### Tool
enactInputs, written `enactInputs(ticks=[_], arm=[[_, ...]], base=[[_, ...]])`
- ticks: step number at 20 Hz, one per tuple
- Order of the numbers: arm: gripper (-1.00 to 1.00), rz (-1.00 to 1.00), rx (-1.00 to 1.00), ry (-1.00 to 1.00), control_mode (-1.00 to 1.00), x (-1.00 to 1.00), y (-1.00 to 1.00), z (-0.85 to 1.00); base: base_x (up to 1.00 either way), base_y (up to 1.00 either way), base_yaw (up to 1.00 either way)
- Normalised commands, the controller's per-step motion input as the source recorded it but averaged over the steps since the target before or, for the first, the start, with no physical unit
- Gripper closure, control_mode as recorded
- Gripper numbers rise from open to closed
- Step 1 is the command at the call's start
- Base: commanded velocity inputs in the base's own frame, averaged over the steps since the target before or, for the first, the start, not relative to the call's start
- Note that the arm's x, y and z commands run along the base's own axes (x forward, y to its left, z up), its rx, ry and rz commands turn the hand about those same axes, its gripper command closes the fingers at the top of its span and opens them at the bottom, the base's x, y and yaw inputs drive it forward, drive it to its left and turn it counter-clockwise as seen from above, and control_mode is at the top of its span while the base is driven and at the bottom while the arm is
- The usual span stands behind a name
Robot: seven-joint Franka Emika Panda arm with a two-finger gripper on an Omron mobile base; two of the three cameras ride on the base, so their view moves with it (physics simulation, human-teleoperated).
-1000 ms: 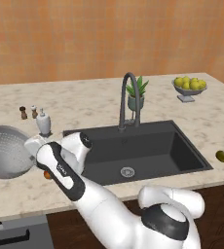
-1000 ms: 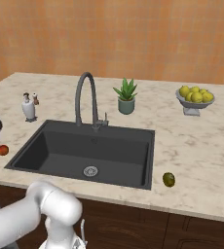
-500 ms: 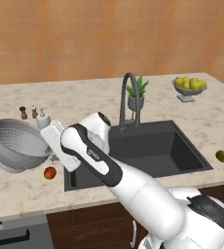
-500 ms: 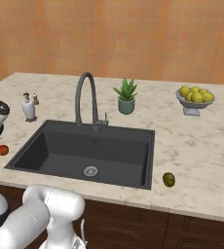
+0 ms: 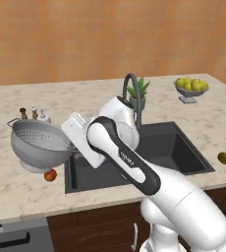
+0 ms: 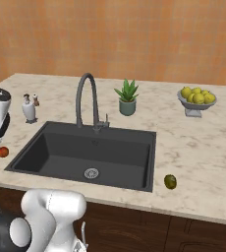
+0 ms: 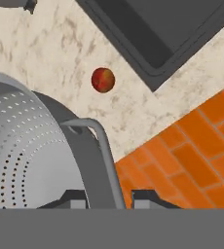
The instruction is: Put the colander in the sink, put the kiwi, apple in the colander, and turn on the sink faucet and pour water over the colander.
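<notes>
Hand view is showing the hand (image 7: pixel 108 197) clamping its two fingertips on either side of the colander's looped side handle. From the left base view the colander (image 5: pixel 40 142) is hanging tilted above the worktop (image 5: pixel 16 192), just left of the sink (image 5: pixel 174 147), its open mouth facing up and towards the sink. Being round, it has no long axis to speak of. I'd be carrying it rightward clear of the apple (image 5: pixel 50 174), levelling it, then lowering it gently onto the basin floor.
</notes>
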Motion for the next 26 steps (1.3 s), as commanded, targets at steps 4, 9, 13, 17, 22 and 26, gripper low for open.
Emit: enactInputs(ticks=[4, 9, 13, 17, 22, 26], arm=[[1.0, -0.16, -0.18, 0.02, -1.0, -0.22, -0.79, 0.27], [1.0, -0.3, -0.28, 0.0, -1.0, -0.01, -0.75, 0.15], [1.0, -0.57, -0.45, 0.08, -1.0, 0.22, -0.44, 0.03], [1.0, -0.67, -0.44, 0.21, -1.0, 0.44, -0.13, 0.0], [1.0, -0.54, -0.33, 0.15, -1.0, 0.6, -0.08, -0.07], [1.0, -0.37, -0.19, -0.03, -1.0, 0.59, 0.21, -0.41]], base=[[0.0, 0.0, 0.0], [0.0, 0.0, 0.0], [0.0, 0.0, 0.0], [0.0, 0.0, 0.0], [0.0, 0.0, 0.0], [0.0, 0.0, 0.0]])
